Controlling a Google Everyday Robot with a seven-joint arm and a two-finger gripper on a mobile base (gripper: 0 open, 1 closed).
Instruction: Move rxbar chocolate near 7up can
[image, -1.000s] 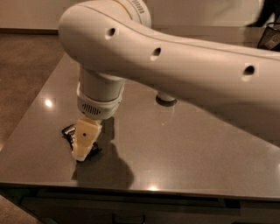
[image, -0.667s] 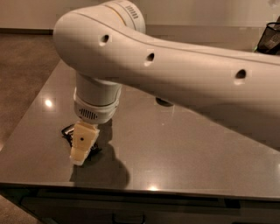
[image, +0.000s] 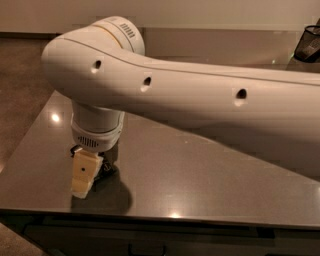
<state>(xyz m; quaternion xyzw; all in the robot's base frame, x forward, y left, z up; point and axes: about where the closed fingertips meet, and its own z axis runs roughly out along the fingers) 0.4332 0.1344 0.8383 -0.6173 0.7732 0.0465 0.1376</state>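
My gripper (image: 86, 181) hangs from the white wrist at the front left of the dark glossy table (image: 200, 180), its cream tip down at the tabletop. A small black thing (image: 106, 171) shows right beside the tip and touches the table; it looks like part of the rxbar chocolate, the rest hidden by the gripper. The 7up can is hidden behind my big white arm (image: 210, 105), which crosses the whole view from the right.
A black mesh holder (image: 309, 44) stands at the far right back. The table's front edge (image: 150, 216) lies close below the gripper, and its left edge is near. Brown floor lies to the left.
My arm has swung further across the view and the gripper has shifted slightly left and down. The round base seen under the arm earlier is now covered.
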